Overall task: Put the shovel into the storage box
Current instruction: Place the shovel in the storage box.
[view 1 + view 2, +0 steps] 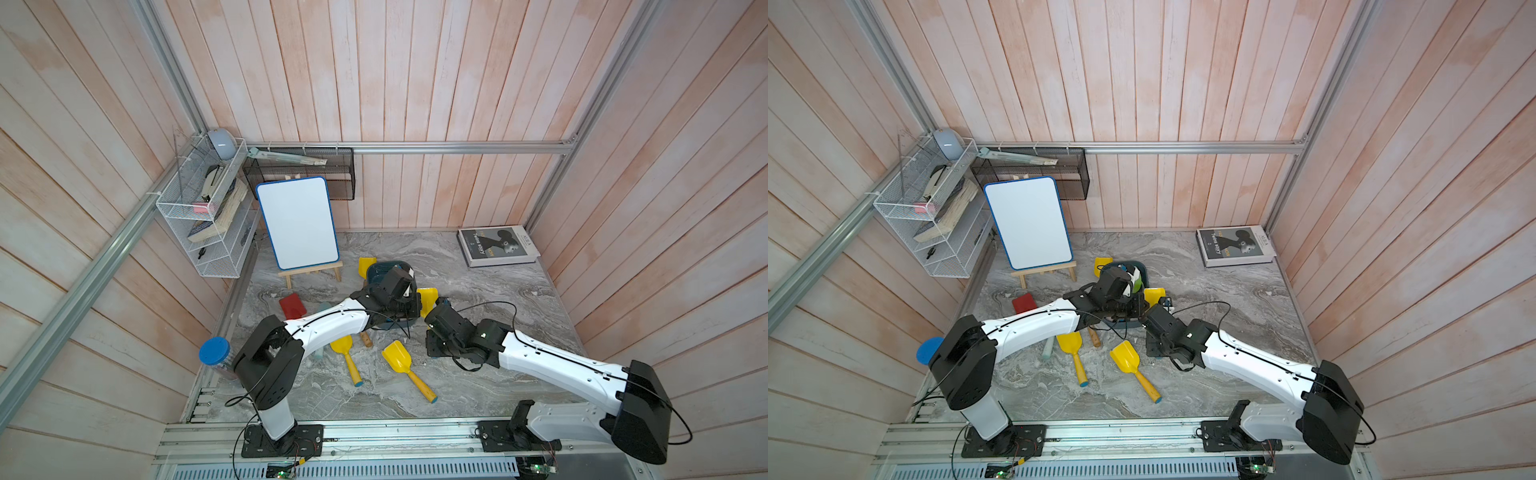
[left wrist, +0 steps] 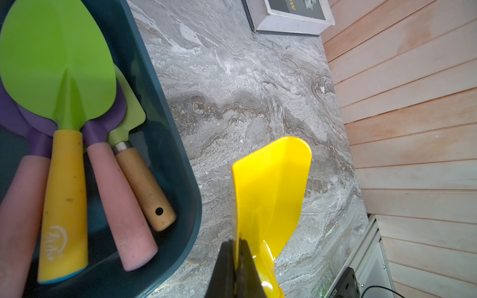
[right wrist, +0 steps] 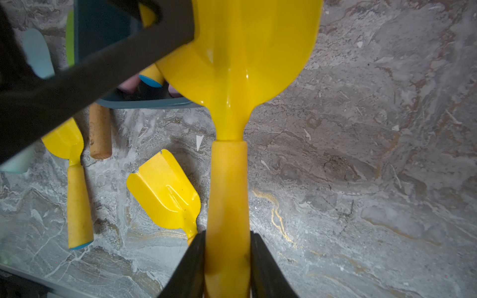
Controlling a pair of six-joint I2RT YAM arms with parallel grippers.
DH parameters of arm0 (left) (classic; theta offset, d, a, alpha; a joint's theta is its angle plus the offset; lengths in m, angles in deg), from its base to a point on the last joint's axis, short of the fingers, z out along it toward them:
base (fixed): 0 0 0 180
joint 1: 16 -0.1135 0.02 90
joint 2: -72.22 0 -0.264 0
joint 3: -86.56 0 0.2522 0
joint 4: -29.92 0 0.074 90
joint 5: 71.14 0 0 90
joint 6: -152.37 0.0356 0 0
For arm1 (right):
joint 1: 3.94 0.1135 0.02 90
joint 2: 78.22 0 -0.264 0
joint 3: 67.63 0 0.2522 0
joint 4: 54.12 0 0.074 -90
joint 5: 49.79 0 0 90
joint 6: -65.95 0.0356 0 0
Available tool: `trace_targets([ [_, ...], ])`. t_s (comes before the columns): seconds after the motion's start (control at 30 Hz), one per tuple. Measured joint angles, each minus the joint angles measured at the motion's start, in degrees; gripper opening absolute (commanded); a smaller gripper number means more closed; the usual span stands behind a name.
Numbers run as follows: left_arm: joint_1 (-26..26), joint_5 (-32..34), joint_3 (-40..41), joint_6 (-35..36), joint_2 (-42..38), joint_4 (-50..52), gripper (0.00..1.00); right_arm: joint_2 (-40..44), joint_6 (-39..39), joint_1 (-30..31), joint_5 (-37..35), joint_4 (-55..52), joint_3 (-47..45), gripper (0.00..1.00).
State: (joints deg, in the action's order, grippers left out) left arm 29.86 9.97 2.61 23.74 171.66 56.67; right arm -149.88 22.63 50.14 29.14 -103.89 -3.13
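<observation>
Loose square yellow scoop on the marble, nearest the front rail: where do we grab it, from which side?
Likely the handle of the square yellow scoop, about mid-length, coming straight down with the jaws across it. It lies flat with bare marble on both sides, while the blade is wide with raised edges.

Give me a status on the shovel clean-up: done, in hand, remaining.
Done: four shovels lie in the storage box, a green shovel on top.
In hand: the held yellow shovel is beside the box, with the left gripper shut on its blade edge and the right gripper on its handle.
Left: that one, plus the others on the table, among them a round-bladed yellow shovel, a square-bladed yellow shovel, a light blue one and a green one with a wooden handle.
</observation>
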Motion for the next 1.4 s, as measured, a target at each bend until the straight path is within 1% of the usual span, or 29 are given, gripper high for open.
trace_targets([
  [0.1,-0.3,0.9,-0.5,1.0,0.0,1.7,0.0,0.6,-0.1,0.0,0.0,0.1,0.7,0.49],
  [0.23,-1.7,1.4,-1.9,2.5,0.0,3.5,0.0,1.9,0.0,0.0,0.0,0.0,0.9,0.5],
  [0.43,-6.5,1.4,-5.6,6.2,0.0,6.7,0.0,2.7,0.0,0.0,0.0,0.0,0.9,0.5],
  [0.57,-10.1,1.6,-8.7,9.9,0.0,9.3,0.0,2.8,0.0,0.0,0.0,0.0,0.9,0.5],
  [0.77,-15.1,3.3,-10.6,14.7,0.1,11.2,0.0,2.8,0.0,0.0,0.0,0.1,0.7,0.49],
  [0.9,-17.6,4.7,-12.1,16.9,1.5,12.0,0.0,2.8,0.0,0.0,0.0,0.0,0.6,0.49],
  [1.17,-18.6,9.4,-17.5,20.9,7.4,14.3,0.0,2.8,0.0,0.0,0.0,0.3,0.0,0.49],
  [1.4,-18.6,14.6,-18.5,23.2,9.4,13.9,0.0,2.9,0.4,0.0,0.0,0.2,-1.5,0.49],
])
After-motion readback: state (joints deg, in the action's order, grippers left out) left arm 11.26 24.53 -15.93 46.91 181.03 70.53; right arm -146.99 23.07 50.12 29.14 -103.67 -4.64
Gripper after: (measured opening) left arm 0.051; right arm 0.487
